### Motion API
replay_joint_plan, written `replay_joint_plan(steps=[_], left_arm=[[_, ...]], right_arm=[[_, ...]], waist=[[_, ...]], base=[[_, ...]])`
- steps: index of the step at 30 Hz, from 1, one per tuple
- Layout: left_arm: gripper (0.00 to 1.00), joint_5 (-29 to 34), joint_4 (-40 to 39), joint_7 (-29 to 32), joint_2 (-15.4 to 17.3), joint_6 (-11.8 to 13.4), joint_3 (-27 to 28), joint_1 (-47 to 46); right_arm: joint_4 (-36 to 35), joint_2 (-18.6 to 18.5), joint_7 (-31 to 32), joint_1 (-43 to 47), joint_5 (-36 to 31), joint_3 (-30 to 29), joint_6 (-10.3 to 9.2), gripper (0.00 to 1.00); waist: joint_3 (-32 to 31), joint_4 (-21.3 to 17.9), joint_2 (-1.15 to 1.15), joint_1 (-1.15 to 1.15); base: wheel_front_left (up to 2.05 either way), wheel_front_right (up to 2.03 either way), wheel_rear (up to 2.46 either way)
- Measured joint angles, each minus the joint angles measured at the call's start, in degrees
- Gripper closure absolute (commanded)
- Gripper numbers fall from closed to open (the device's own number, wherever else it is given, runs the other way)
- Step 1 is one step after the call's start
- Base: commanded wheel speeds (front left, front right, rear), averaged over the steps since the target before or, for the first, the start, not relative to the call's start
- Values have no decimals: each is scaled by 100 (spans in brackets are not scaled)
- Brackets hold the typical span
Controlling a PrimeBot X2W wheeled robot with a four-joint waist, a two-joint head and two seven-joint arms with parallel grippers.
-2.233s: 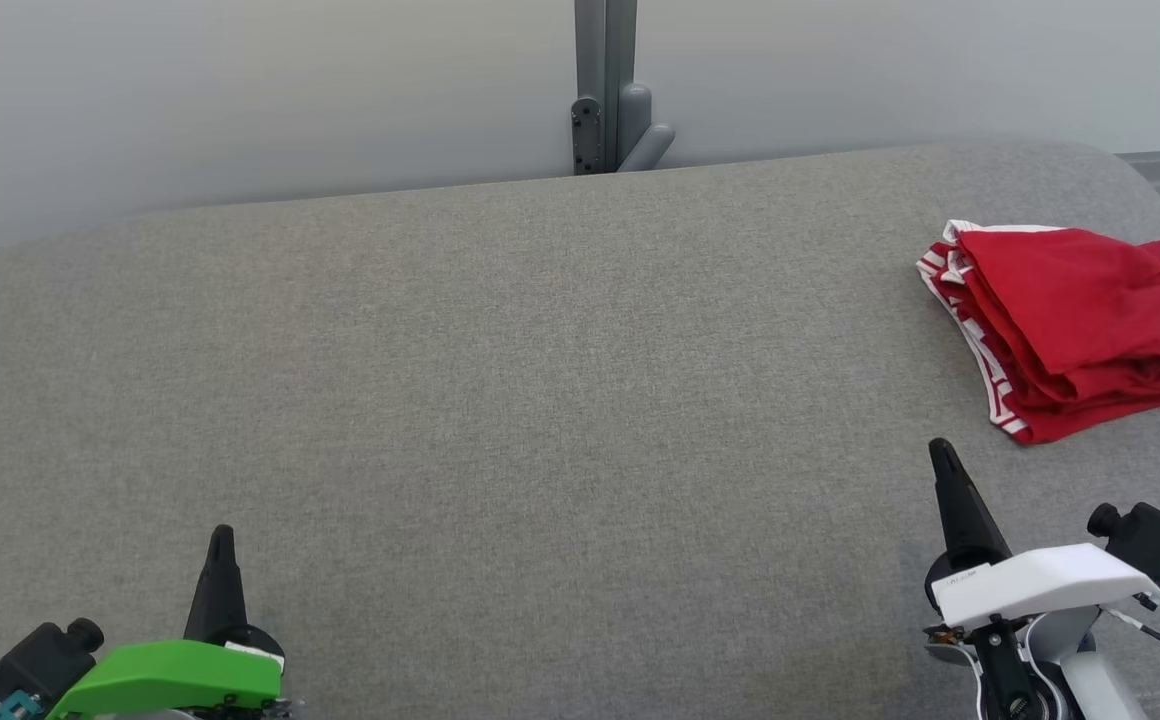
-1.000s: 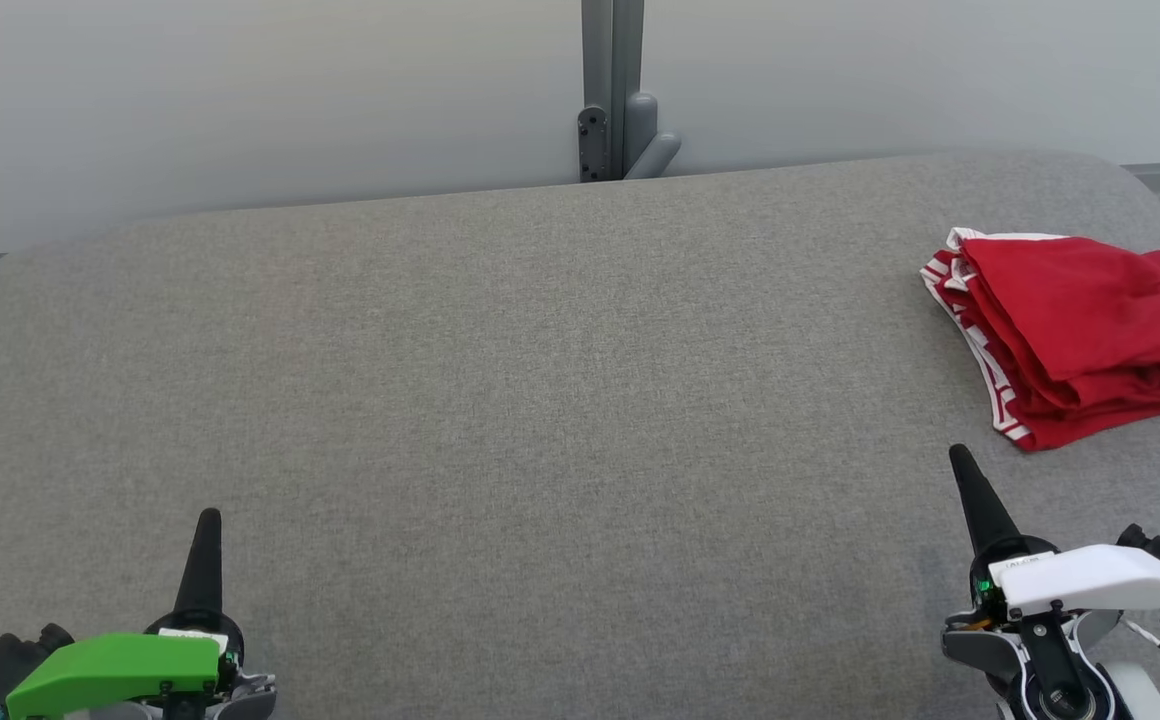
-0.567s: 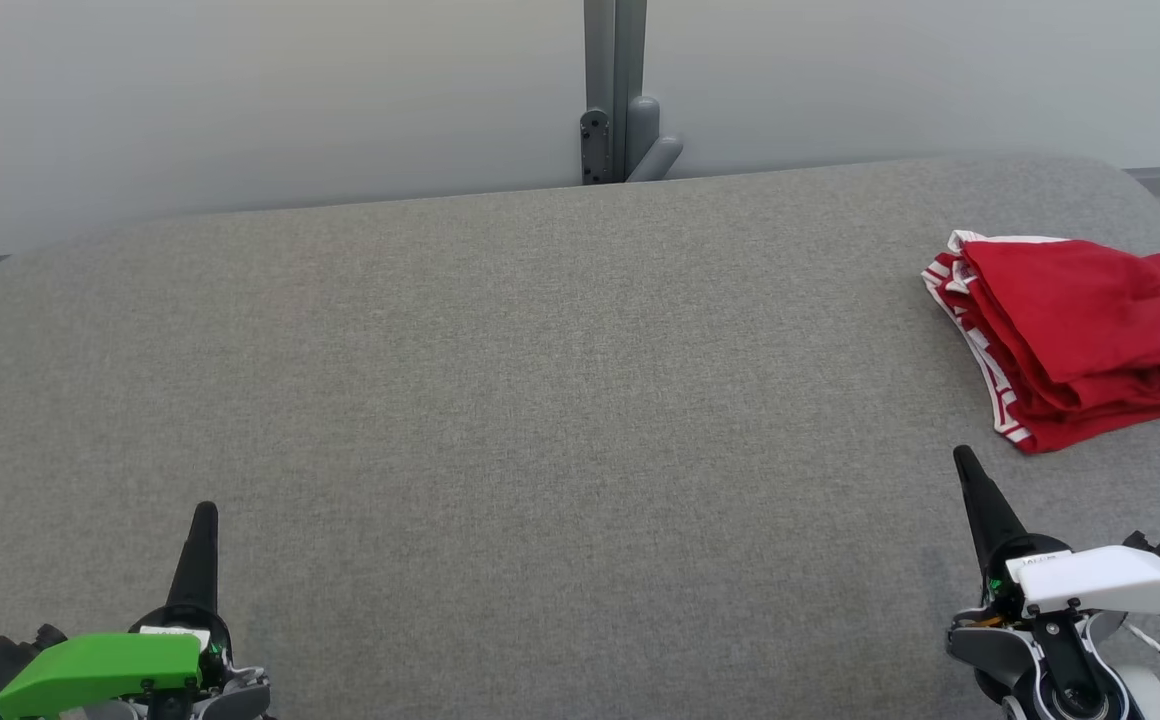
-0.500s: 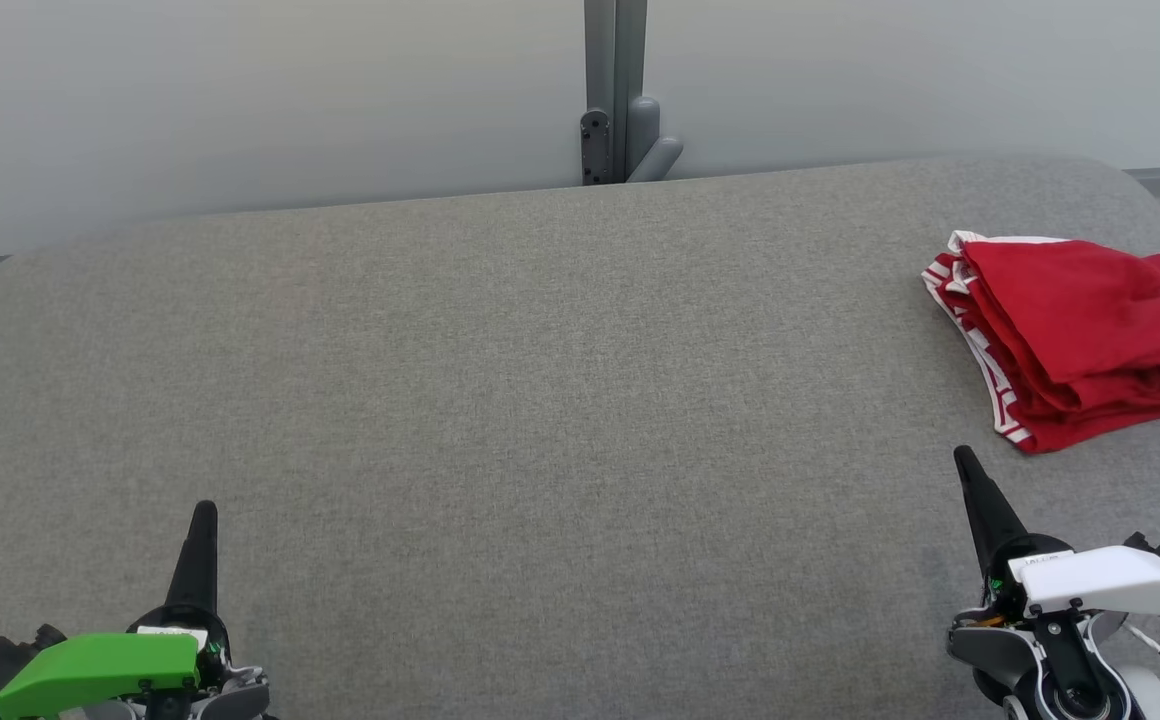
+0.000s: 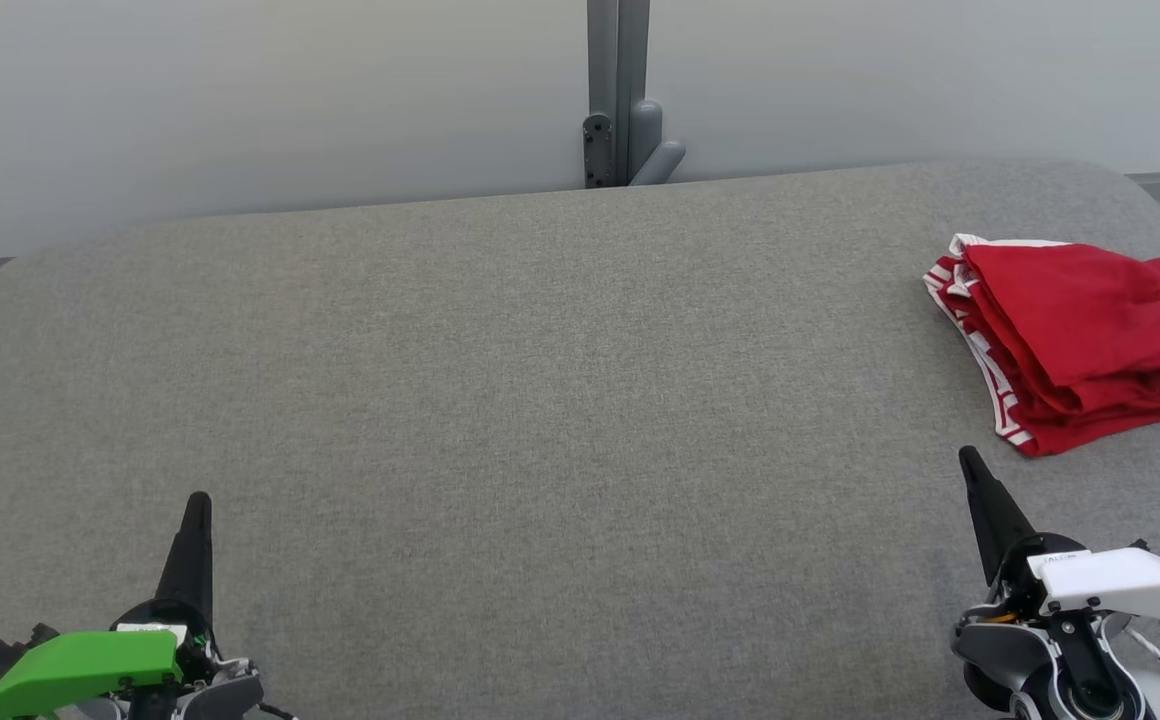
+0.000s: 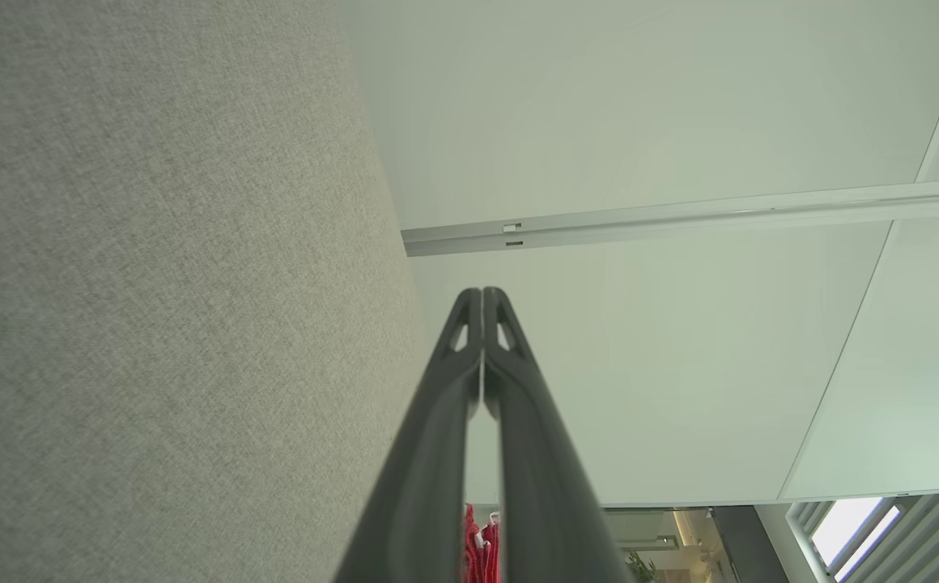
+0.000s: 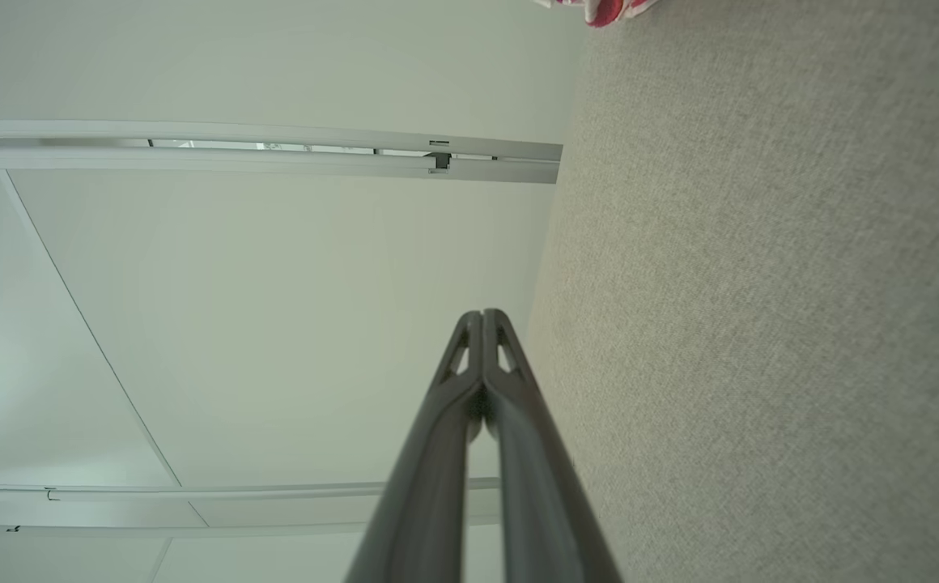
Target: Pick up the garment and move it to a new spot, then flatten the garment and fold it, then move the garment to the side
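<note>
Folded red garment (image 5: 1080, 340) rests at frame's right, both your grippers closed and empty.

In your head view the garment lies folded on the grey padded surface (image 5: 540, 400) at the upper right, partly cut by the frame's right edge. Your left gripper (image 5: 197, 503) at lower left and right gripper (image 5: 968, 462) at lower right each press their fingers together on nothing, tips pointing up the frame. The right tip sits near the garment's lower corner, apart from it.

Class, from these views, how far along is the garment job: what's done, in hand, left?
Done, apparently: the red garment lies folded near the right edge of the grey table. In hand: nothing; the left end effector and right end effector are shut, empty, apart from it. Left: seemingly nothing.
</note>
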Motion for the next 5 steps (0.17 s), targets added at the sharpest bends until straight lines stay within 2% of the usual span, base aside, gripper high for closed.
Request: replay_joint_plan(steps=[5], left_arm=[[100, -179, -4, 52, 0, -19, 25, -5]], right_arm=[[-1, -2, 44, 6, 194, -25, 0, 100]], waist=[[-10, 6, 0, 0]], base=[[0, 0, 0]])
